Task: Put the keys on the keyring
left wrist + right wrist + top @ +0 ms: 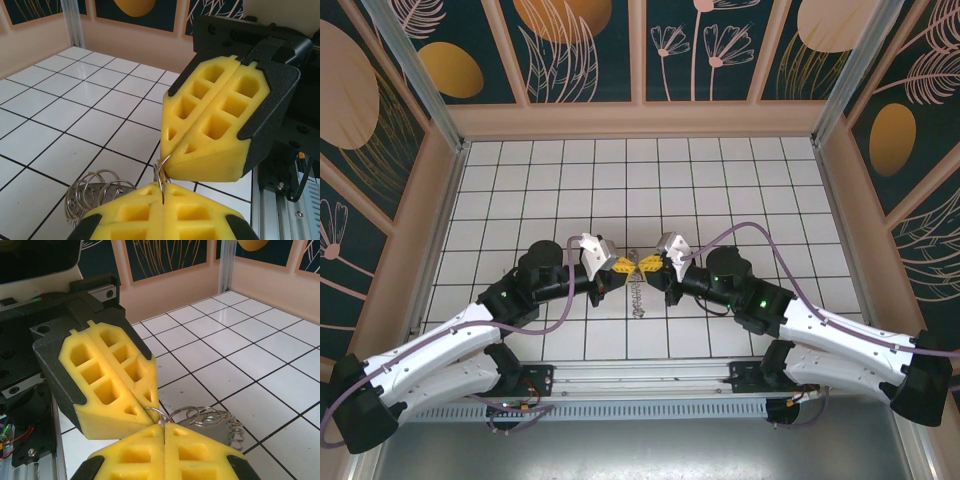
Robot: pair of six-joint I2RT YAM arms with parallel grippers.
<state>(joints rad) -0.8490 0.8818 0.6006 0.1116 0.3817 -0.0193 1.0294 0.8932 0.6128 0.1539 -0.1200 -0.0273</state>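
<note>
The left pincer (620, 266) and right pincer (653, 264), blocky yellow honeycombed foam, met tip to tip over the white tiled bench (740, 190), each pressed shut on one thin loop of the silvery wire keyring (162, 172). Wrist views revealed further coiled loops (210, 417) bunched below.

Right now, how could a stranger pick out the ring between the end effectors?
Over the tiled floor, the left end effector and right end effector meet tip to tip. Pinched between them: a single thin silvery ring, unlike the bunch of loops nearby.

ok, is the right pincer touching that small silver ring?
Touching. Left wrist view: the small silver ring runs into the shut tips of the right pincer.
</note>
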